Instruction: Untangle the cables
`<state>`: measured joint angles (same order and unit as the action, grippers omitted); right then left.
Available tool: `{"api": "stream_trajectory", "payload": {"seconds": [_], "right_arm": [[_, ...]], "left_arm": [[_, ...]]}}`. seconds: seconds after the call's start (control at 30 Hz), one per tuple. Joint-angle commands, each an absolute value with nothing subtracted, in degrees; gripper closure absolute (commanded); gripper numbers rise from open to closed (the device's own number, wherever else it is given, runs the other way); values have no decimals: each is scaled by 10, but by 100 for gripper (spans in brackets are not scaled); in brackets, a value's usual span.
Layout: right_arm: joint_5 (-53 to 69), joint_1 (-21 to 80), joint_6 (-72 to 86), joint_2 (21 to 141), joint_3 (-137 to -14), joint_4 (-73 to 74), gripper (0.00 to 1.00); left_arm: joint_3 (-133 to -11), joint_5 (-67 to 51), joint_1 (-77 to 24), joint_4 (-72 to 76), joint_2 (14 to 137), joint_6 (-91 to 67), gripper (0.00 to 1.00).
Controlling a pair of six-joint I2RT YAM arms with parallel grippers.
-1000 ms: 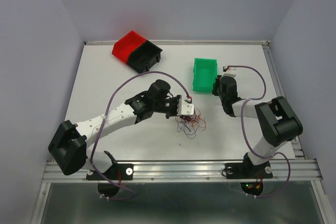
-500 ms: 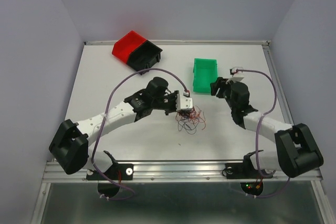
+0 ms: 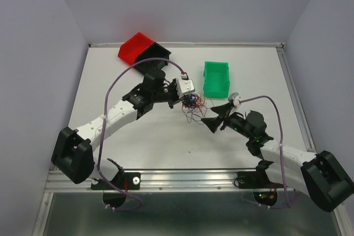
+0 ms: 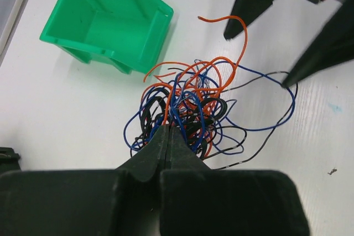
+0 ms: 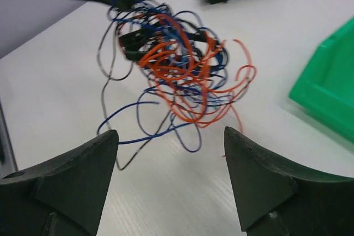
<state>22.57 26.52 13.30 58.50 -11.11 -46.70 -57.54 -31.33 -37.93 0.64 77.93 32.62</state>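
No legible text anywhere — no labels, brands, numbers, signs

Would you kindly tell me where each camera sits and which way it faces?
Top external: above and behind the arm bases, looking down on the table; both arms show.
Left wrist: on the left arm, looking past the shut left gripper at the cables it pinches, green bin beyond.
Right wrist: on the right arm, looking between the fingers of the open right gripper at the same cables.
Shared: both wrist views show the cables and green bin.
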Motion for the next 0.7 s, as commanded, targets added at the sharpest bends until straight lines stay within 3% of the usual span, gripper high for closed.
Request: {"api": "stream_trajectory", "payload": {"seconds": [0.0, 0.33, 0.5, 0.53, 0.57, 0.6, 0.63, 0.67], "right_arm": [[264, 317, 73, 630, -117, -533, 18], [161, 353, 56, 792, -165, -664, 20], [178, 361, 73, 853, -179, -769, 31], [181, 363, 76, 860, -179, -779, 37], [186, 366, 78, 867, -180, -787, 61], [185, 367, 82, 868, -178, -787, 74], [179, 367, 83, 867, -173, -788, 93], [162, 367, 87, 862, -168, -788, 99]], "left_arm": [[-614, -348, -363, 37, 772, 277, 100], [-644, -458, -342, 1, 782, 252, 100], [-671, -491, -340, -45, 802, 256, 100], [-673, -495, -340, -48, 807, 258, 100], [-678, -494, -337, -54, 808, 260, 100], [-679, -490, -330, -55, 804, 261, 100], [-679, -476, -321, -53, 800, 253, 100], [-677, -466, -309, -25, 794, 238, 100]]}}
